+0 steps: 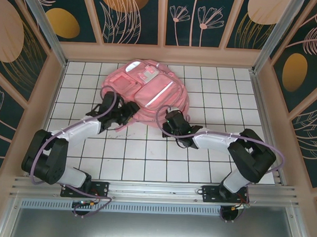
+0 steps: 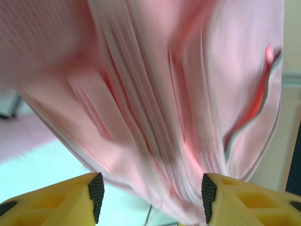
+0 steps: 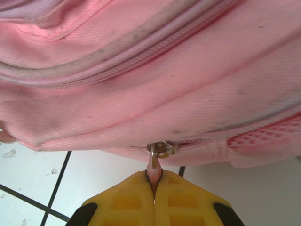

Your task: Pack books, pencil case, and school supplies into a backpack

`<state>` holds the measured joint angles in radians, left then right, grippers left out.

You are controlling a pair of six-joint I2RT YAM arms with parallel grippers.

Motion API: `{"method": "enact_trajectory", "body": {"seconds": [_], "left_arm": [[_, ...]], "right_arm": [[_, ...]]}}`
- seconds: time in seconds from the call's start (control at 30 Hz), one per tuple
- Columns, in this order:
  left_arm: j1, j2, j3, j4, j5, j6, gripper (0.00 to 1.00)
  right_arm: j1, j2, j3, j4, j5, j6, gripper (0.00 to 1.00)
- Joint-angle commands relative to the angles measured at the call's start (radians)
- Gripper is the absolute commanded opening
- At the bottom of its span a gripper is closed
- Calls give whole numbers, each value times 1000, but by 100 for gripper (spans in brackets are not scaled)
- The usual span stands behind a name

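The pink backpack lies front pockets up on the far middle of the bench. As far as I can judge from above, its long axis runs slantwise from far-left to near-right. It's soft, floppy cloth that would sag and fold rather than lift as one piece, so the firmer fittings look like the places to take it. The right claw is clenched on the small zipper pull at its near edge. The left claw stands released, fingers apart, with blurred loose pink fabric just ahead.
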<state>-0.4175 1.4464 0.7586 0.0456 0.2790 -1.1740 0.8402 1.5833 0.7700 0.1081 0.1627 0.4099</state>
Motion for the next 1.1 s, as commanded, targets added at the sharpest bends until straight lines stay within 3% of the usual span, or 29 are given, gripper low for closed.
{"method": "enact_trajectory", "body": {"seconds": [0.0, 0.17, 0.33, 0.43, 0.5, 0.57, 0.6, 0.8, 1.07], "left_arm": [[-76, 1, -37, 93, -30, -156, 60], [-163, 52, -20, 163, -57, -247, 65], [-185, 147, 26, 200, -75, -281, 64], [-187, 188, 38, 219, -92, -292, 49], [-186, 193, 50, 187, -117, -279, 29], [-186, 174, 65, 113, -160, -271, 2], [-185, 161, 70, 72, -183, -268, 0], [-140, 30, 22, -121, -273, -235, 0], [57, -180, -112, -261, -282, -117, 0]], "right_arm": [[25, 17, 39, 21, -25, 23, 0], [34, 14, 33, 25, -20, 24, 0], [37, 5, 22, 28, -20, 28, 0], [38, 1, 21, 22, -14, 27, 0], [36, -5, 19, 18, -5, 24, 0], [37, -10, 14, 9, 13, 18, 0], [37, -12, 13, 4, 24, 13, 0], [-8, -19, -6, -19, 64, -26, 0], [-90, -7, 9, -24, 53, -89, 0]]}}
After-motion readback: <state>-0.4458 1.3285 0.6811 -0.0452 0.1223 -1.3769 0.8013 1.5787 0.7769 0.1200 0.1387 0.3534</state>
